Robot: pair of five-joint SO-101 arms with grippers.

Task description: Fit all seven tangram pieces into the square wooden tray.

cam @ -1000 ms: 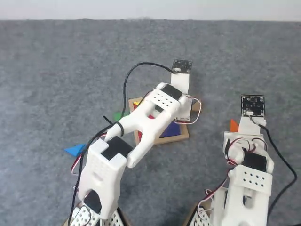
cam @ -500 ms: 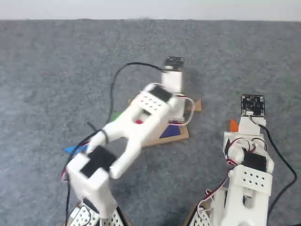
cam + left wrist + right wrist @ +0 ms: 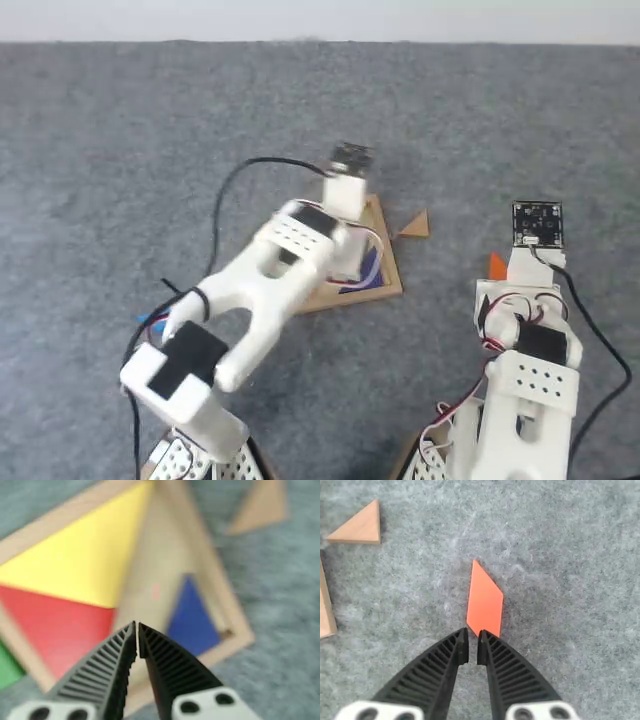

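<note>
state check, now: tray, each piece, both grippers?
wooden tray: partly filled
yellow triangle: in tray
red triangle: in tray
blue triangle: in tray
green piece: outside tray
wooden triangle: on carpet, outside tray
orange parallelogram: on carpet, outside tray
left gripper: shut, empty, over tray
right gripper: shut, empty, at orange parallelogram

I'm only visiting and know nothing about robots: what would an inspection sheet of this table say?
Surface: grey mat, felt-like.
Job's things: wooden tray holds yellow triangle, red triangle and blue triangle; green piece at its outer edge; wooden triangle and orange parallelogram lie on the mat outside.
Clutter: nothing seen.
Grippers: left gripper shut, empty, over the tray; right gripper shut, empty, just short of the orange parallelogram.
Cables: black cable arches over the left arm.
Surroundings: pale wall beyond the mat.
</note>
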